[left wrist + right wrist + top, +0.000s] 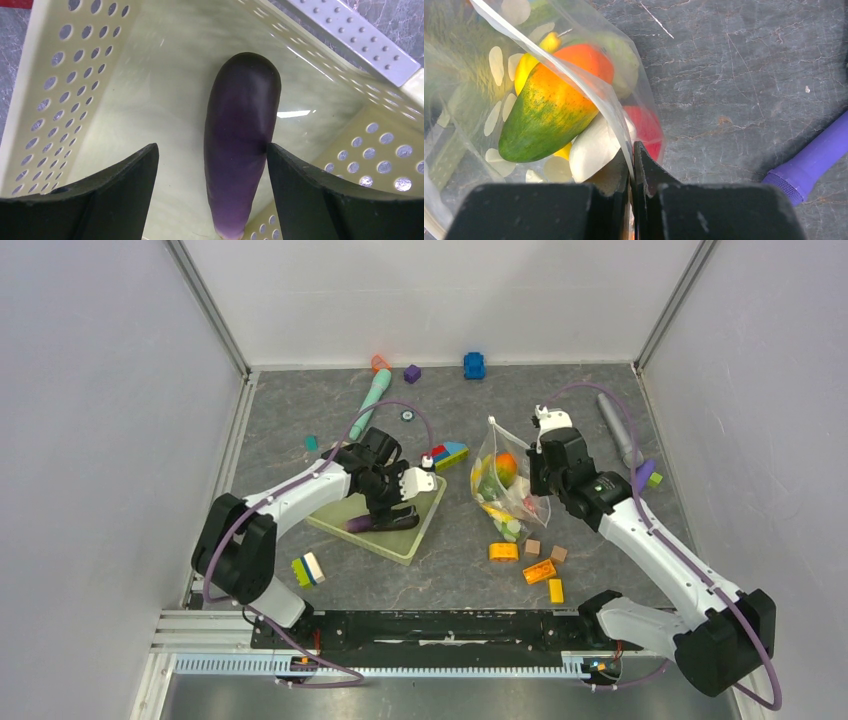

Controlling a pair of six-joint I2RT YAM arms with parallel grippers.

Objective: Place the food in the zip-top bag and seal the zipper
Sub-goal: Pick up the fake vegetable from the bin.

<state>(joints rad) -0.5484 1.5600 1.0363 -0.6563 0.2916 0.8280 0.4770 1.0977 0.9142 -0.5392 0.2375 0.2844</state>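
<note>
The dark purple eggplant (pixel 242 145) lies in the pale green basket (pixel 30 100). The left gripper (pixel 212 150) is spread wide around it, with 1 finger on each side. Well to the right, the zip-top bag (pixel 614 105) stands on the table (pixel 749 75) holding the mango (pixel 549 105) and other food, its edge pinched in the clenched right gripper (pixel 631 150).
</note>
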